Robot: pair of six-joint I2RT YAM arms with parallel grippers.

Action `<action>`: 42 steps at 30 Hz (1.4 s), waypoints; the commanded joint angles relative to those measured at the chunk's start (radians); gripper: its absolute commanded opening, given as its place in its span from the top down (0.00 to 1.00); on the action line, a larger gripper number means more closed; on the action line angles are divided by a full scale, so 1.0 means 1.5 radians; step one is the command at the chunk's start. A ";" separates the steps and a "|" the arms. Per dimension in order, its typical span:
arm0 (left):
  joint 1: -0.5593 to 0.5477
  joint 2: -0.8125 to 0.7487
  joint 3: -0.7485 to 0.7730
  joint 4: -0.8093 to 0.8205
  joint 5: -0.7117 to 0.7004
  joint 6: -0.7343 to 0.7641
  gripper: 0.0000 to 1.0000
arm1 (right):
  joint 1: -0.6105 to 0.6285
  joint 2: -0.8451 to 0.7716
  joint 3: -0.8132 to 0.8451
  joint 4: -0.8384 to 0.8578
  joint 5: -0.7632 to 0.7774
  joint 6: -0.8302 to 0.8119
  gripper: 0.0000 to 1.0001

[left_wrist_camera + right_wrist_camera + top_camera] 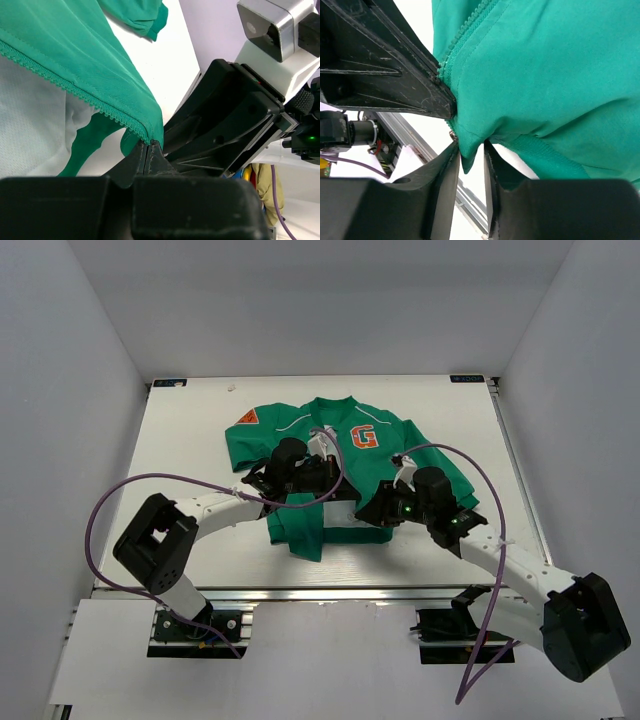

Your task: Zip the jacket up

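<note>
Your small green zip-front jacket point(300, 440) lies flat, front up, on the white table point(190, 540). Take its orange "G" chest patch point(365, 437) as your marker. Below the patch the front is open, and the light grey mesh lining point(30, 135) shows between the two halves.

The left gripper point(150, 147) is pinched tight on the bottom corner of one front edge, right where the row of green zip teeth point(75, 92) runs out. The right gripper point(470, 159) is still part open around the hem corner of the patch-side front, with the cloth between its tips. A bit of the metal slider shows by the right gripper's tips.

You appear to be at the start: taking hold of one bottom end so the zip can be engaged. Next, line up the two tooth rows end to end below the patch and seat one in the other. That needs fine, slow motion and enough tension to keep both edges straight.

Room is tight between the arms. The right gripper's body sits just beside the left fingertips, so watch for contact. The hem lies near the table's near edge and its aluminium rail point(330, 592). There is free table above the patch, beyond the collar, and out to both sides.
</note>
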 commanded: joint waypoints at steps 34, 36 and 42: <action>0.001 -0.031 -0.020 0.030 0.009 -0.009 1.00 | -0.019 -0.017 0.002 0.060 -0.037 -0.007 0.90; 0.001 -0.028 -0.021 0.031 0.012 -0.010 1.00 | -0.019 -0.019 0.003 0.064 -0.039 -0.007 0.96; 0.001 -0.028 -0.013 0.020 0.011 -0.006 1.00 | -0.019 -0.016 0.005 0.064 -0.056 -0.018 1.00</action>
